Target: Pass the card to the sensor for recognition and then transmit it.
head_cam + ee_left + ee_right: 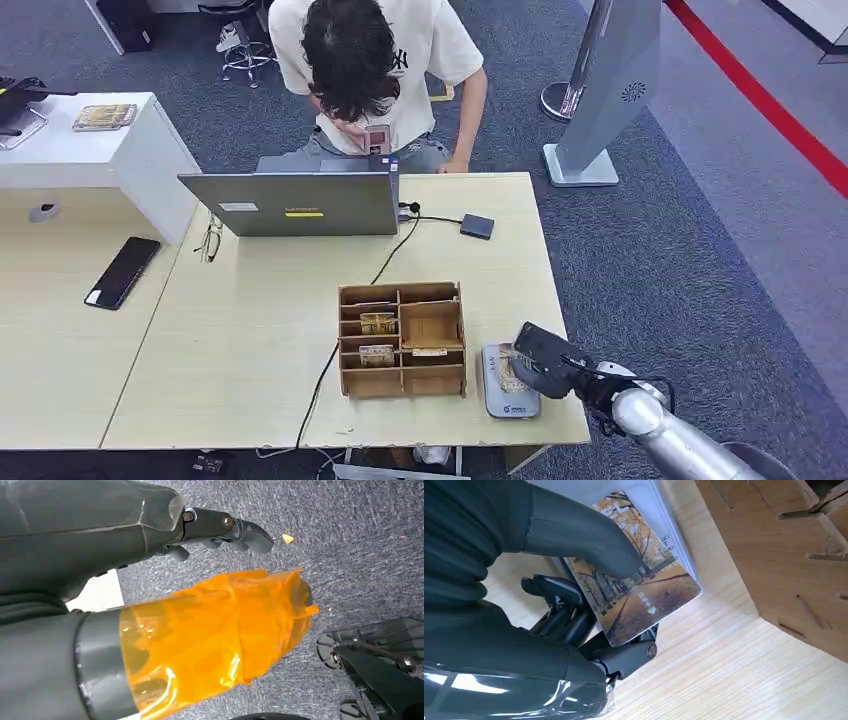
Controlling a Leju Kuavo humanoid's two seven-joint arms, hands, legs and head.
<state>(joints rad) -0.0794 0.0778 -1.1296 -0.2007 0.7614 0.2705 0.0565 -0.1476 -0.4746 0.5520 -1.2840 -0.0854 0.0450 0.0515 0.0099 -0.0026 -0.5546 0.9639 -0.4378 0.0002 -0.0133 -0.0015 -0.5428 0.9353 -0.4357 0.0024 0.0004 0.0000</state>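
At the lower right of the frame the right robot hand (545,358) holds a card (507,372) over the grey sensor (508,394), which lies on the bench (250,330) just right of a wooden box (402,339) with compartments, some holding cards. A black cable (345,330) runs from the bench's lower edge up past the box to a grey laptop (292,202) at upper centre. A person (370,70) leans over behind the laptop. A black phone (123,271) lies at the left.
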